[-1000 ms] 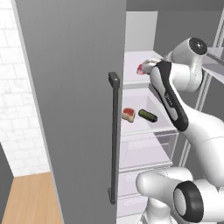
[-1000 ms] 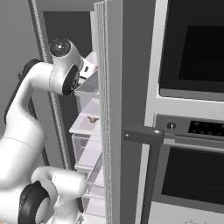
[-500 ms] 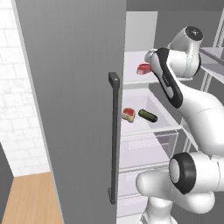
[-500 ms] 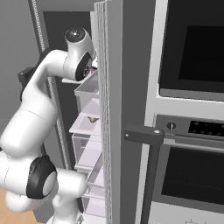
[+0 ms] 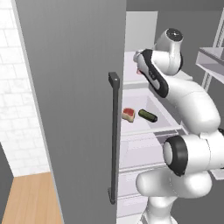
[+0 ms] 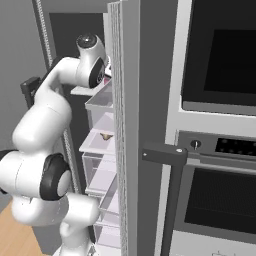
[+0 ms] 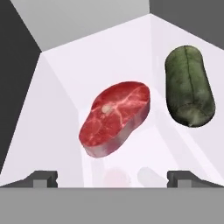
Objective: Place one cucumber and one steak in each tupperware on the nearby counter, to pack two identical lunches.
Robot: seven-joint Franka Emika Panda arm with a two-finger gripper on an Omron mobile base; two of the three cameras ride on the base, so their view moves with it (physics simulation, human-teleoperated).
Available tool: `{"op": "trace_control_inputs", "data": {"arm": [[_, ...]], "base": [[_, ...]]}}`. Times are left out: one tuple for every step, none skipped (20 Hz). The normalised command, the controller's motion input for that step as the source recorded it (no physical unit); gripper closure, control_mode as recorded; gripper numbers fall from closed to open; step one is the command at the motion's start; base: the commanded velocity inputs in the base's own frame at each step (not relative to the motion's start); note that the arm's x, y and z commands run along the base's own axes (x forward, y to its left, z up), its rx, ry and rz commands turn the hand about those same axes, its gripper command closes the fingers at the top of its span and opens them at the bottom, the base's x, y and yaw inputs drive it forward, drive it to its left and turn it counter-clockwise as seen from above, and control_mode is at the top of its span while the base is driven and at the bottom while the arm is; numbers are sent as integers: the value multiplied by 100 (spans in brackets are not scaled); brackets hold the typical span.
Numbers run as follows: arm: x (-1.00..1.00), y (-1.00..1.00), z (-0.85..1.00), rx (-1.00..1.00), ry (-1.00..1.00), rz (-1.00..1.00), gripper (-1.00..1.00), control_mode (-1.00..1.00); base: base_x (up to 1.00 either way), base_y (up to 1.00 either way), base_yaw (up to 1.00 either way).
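Red marbled steak (image 7: 116, 117) lies on the pale fridge shelf (image 7: 65, 87), just ahead of the spread, empty gripper (image 7: 112, 177); cucumber (image 7: 189, 86) beside it to the right. Jaws best centred over the steak before closing

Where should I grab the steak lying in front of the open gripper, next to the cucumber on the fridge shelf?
Probably across its narrow middle, coming straight down from above. In the hand view the steak lies flat on the white shelf, a thin oval slab with bare shelf on both long sides. The cucumber lies apart from it. The gripper is open, wide enough to span it.
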Motion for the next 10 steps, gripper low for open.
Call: {"op": "trace_control_inputs", "data": {"arm": [[63,15,-4,0,9,0,-100,-100],[62,11,-4,-1,9,0,-100,-100],[57,3,-1,0,10,0,-100,-100],[55,0,-4,0,10,0,-100,-100],[54,0,-6,0,9,0,-100,-100],[51,0,-8,0,7,0,-100,-100],[50,0,-14,0,7,0,-100,-100],[47,0,-16,0,6,0,-100,-100],[38,0,-21,-1,7,0,-100,-100],[31,0,-27,-1,6,0,-100,-100]], "base": [[0,0,0],[0,0,0],[0,0,0],[0,0,0],[0,0,0],[0,0,0],[0,0,0],[0,0,0],[0,0,0],[0,0,0]]}}
